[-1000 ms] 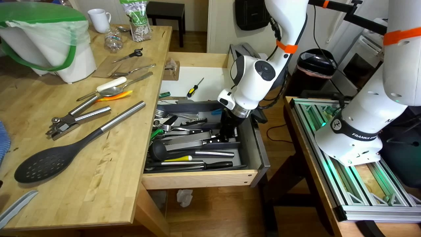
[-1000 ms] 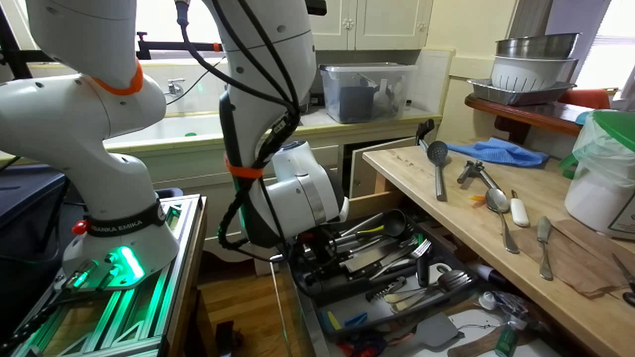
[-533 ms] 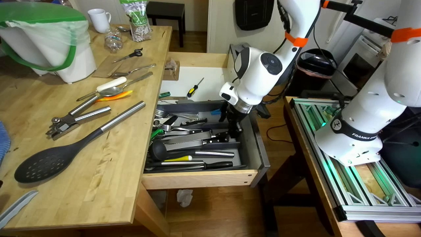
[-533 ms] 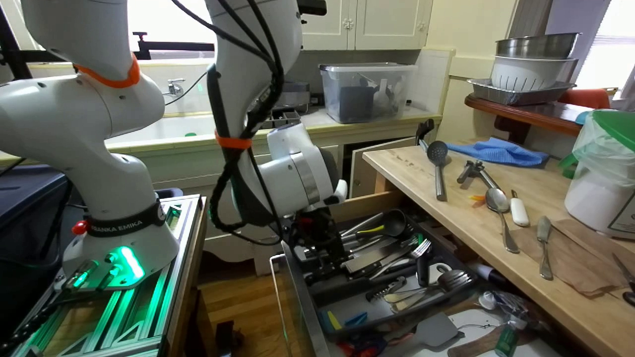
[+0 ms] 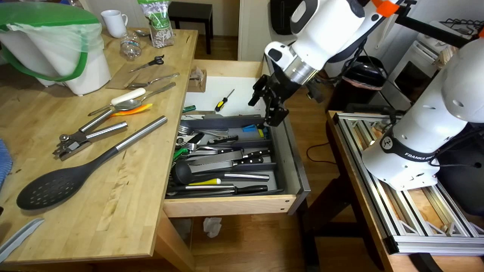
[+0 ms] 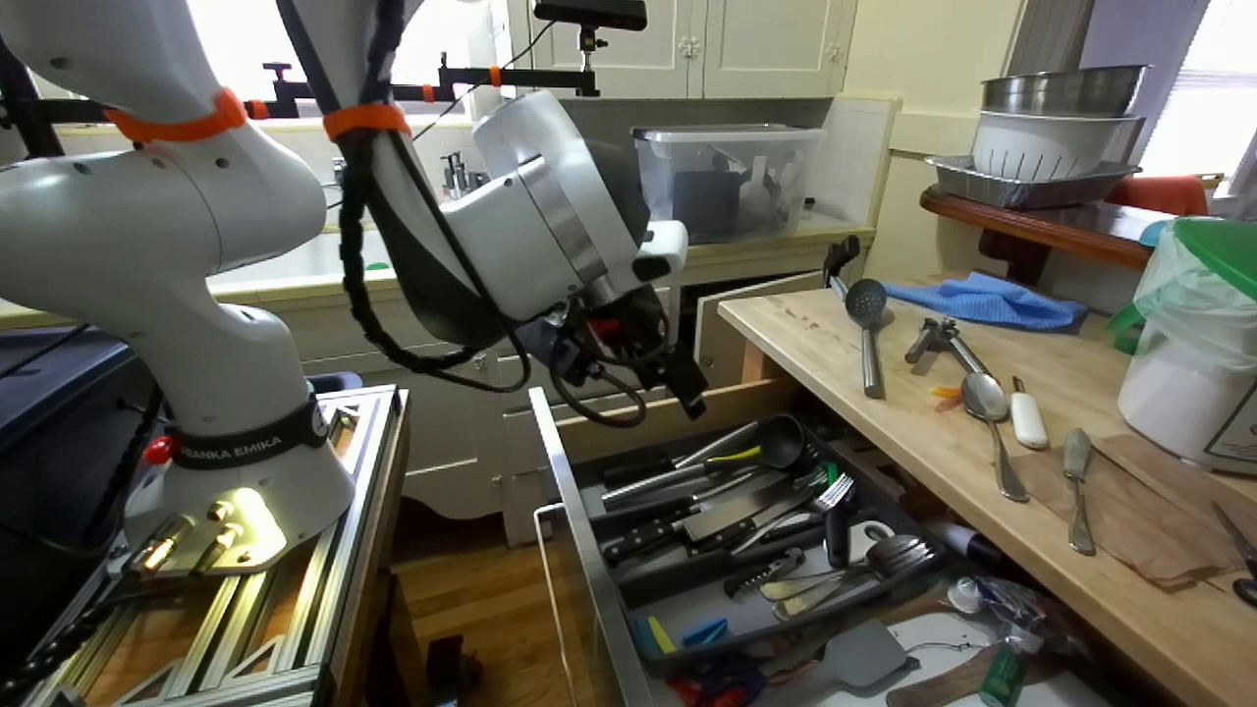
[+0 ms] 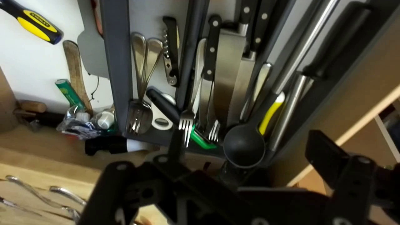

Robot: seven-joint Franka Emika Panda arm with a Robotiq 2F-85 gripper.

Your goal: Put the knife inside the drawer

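Observation:
The knife (image 7: 229, 67), a wide grey blade with a black riveted handle, lies flat in the dark divided tray of the pulled-out drawer (image 5: 230, 204). A serrated knife (image 7: 241, 84) lies right beside it. In an exterior view the knife's blade (image 5: 223, 156) is partly overlapped by its neighbours, and its black handle (image 5: 258, 152) points to the drawer's front end. My gripper (image 5: 262, 113) hangs above the tray, apart from the knife. Its fingers (image 7: 323, 148) stand wide apart in the wrist view, with only air between them.
A black ladle (image 7: 243, 145), several forks and other utensils fill the tray. Beside the drawer stands the wooden table (image 5: 124, 196), bearing a slotted spoon (image 5: 56, 183), a can opener (image 5: 81, 141) and a white bin (image 5: 75, 75). A screwdriver (image 5: 224, 101) lies behind the tray.
My gripper has opened and let go of the knife's handle. It has risen out of the tray and away from the knives, which stay lying there. The base light turned from green to yellowish white.

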